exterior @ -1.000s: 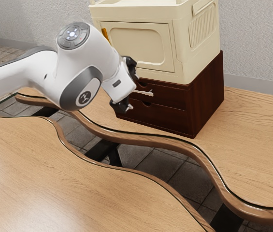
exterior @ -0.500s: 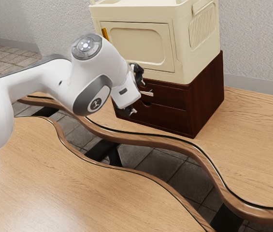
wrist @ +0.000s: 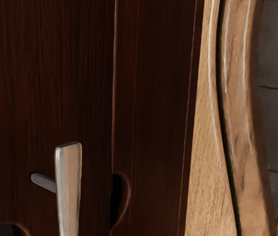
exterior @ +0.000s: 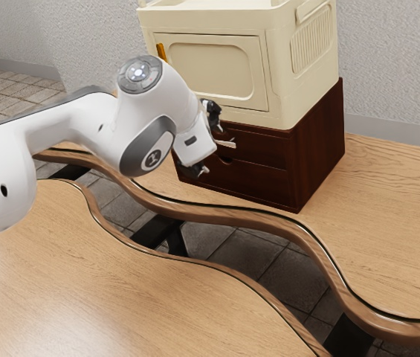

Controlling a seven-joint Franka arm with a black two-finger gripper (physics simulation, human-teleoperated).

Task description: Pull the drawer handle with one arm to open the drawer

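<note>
The table (exterior: 395,230) was of grained wood; the jaws stood widely spread near the flat handle (wrist: 69,189) of dark drawer (wrist: 47,98).

The exterior view looks from beside the arm (exterior: 68,126), out in front of the dark cabinet (exterior: 258,175) and higher than its base, with a slanting downward tilt. It faces the cabinet's front and one of its sides at an angle, far enough back to take in the cream box (exterior: 217,71) on top of it, the wall (exterior: 395,59) behind it and the table (exterior: 395,216) under it.

The wrist view looks from the gripper (exterior: 213,147), close before the cabinet and facing its front. It is turned roughly a quarter round, so the seam between drawer fronts runs up and down.

Both views share part of the cabinet's front, its handle (exterior: 227,143), the table's curved edge and some floor (exterior: 232,256) beyond that edge.
</note>
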